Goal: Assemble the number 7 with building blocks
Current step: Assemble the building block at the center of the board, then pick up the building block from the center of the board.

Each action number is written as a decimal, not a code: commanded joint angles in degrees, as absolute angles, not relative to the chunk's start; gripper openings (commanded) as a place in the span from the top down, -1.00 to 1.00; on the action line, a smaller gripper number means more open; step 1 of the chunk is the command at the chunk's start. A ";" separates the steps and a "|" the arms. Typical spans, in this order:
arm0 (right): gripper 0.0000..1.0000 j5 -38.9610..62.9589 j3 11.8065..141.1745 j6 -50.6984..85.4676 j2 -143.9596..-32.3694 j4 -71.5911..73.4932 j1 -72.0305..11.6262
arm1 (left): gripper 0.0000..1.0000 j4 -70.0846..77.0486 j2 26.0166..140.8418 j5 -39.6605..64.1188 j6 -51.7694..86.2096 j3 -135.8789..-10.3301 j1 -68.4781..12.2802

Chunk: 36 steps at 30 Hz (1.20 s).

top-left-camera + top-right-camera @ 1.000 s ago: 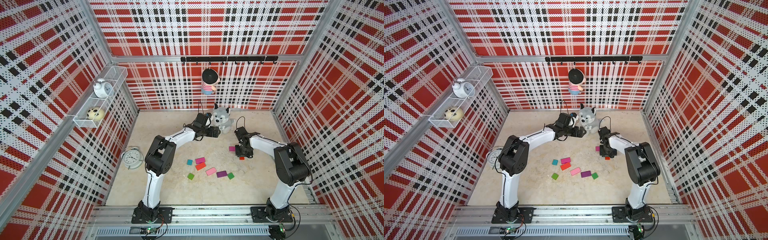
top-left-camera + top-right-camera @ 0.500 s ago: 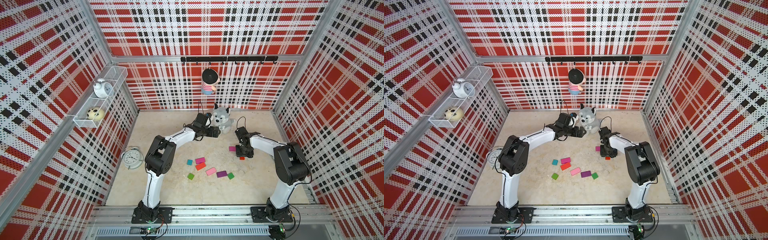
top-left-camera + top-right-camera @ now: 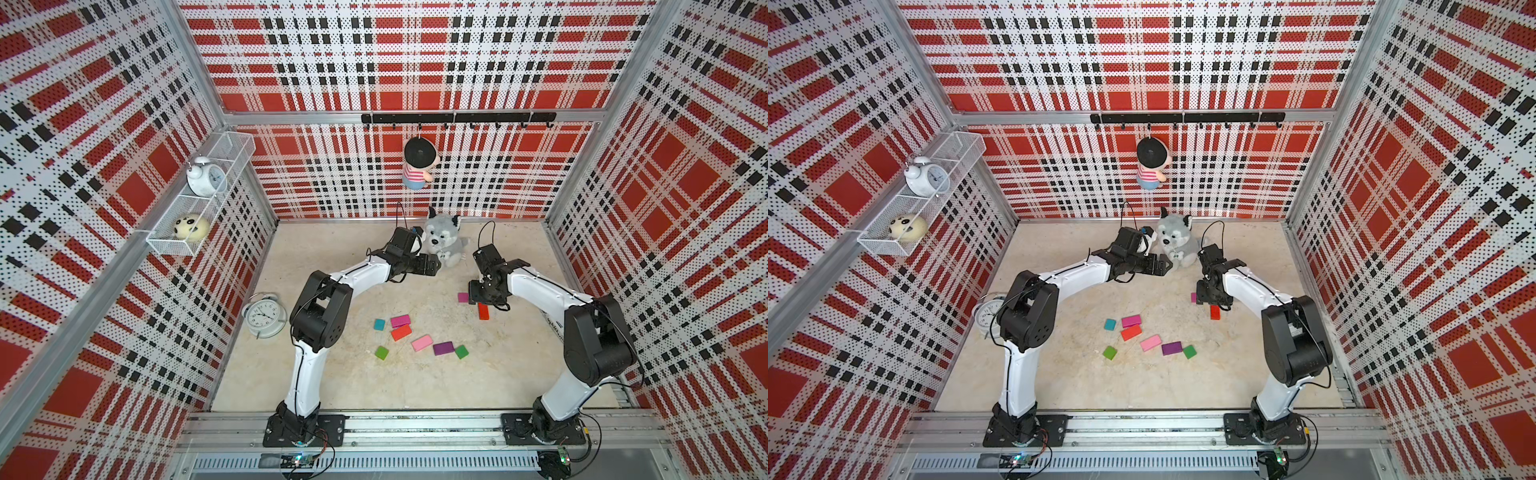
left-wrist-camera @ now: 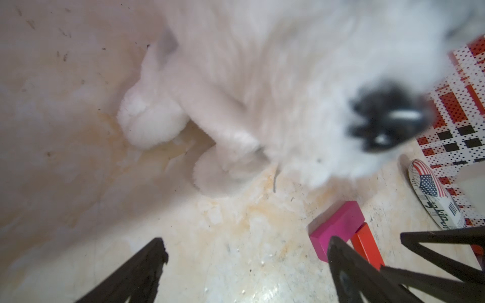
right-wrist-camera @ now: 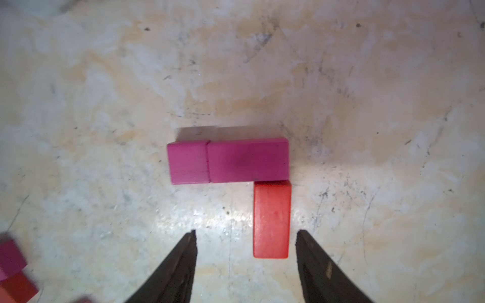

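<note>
While right hand (image 5: 246, 232) sits part-open, gripping nothing, red block (image 5: 272, 219) lies near-end btwn its fingertips (image 5: 189, 242), untouched.

**Legible markings.** Left wrist view — oval printed object (image 4: 430, 194), near the magenta block (image 4: 337, 230) and against the plaid wall (image 4: 456, 131). It bears American-flag motifs on a newsprint-style pattern, with dark lettering of which only "kin" can be read; the remaining letters are hidden.

Both top views — floor alarm clock (image 3: 264, 314) (image 3: 986, 313): a ring of dark hour numerals on a white dial, too small to read singly.

Shelf alarm clock (image 3: 205, 178) in the wire basket (image 3: 239, 143): pale dial, marks illegible.
</note>
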<state>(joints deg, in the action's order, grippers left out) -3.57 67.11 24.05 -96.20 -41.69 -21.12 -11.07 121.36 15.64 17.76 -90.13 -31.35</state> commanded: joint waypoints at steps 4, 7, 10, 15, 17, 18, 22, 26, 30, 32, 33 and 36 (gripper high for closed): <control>-0.36 0.62 64.40 10.11 -90.88 -40.85 -28.52 | -0.96 -7.38 117.34 19.21 19.53 -84.90 -25.55; -0.38 3.29 63.69 3.01 -89.83 -39.79 -30.58 | -0.96 -4.83 115.44 21.37 20.92 -82.55 -21.05; -0.41 5.73 64.70 -3.63 -89.94 -40.04 -33.01 | -0.96 -4.26 113.90 21.95 20.92 -82.09 -18.07; -0.40 7.20 66.81 -10.59 -94.14 -43.54 -38.08 | -0.97 -2.29 112.28 24.51 23.76 -80.68 -15.35; -0.39 7.13 67.23 -12.18 -95.80 -44.87 -40.10 | -0.96 -1.60 111.78 24.92 24.33 -79.63 -14.86; -0.38 7.16 67.26 -12.68 -96.19 -45.32 -41.02 | -0.96 -1.51 111.58 24.76 24.36 -79.19 -14.75; -0.37 8.23 65.87 -13.61 -94.17 -45.83 -43.37 | -0.97 -1.49 110.85 24.52 24.35 -78.04 -14.63; -0.36 8.01 63.28 -14.86 -91.03 -47.42 -45.01 | -0.97 -1.49 110.82 24.65 24.61 -77.52 -14.60; -0.36 6.57 60.95 -16.54 -90.28 -48.77 -46.94 | -0.96 -1.53 110.77 24.79 24.87 -77.22 -14.68; -0.35 6.13 59.77 -16.87 -90.19 -48.79 -47.74 | -0.96 -1.58 110.46 24.65 25.04 -76.75 -14.73; -0.35 5.91 59.08 -16.87 -90.18 -48.29 -48.05 | -0.97 -1.52 110.24 24.47 25.13 -76.41 -14.71; -0.34 5.26 58.09 -16.88 -90.64 -46.39 -48.49 | -0.97 -1.41 109.62 23.91 25.36 -75.60 -14.90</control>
<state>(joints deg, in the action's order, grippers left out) 6.35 58.61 -15.81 -91.29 -47.07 -47.83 -2.46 112.05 23.86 25.10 -76.51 -14.61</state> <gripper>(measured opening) 0.674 0.983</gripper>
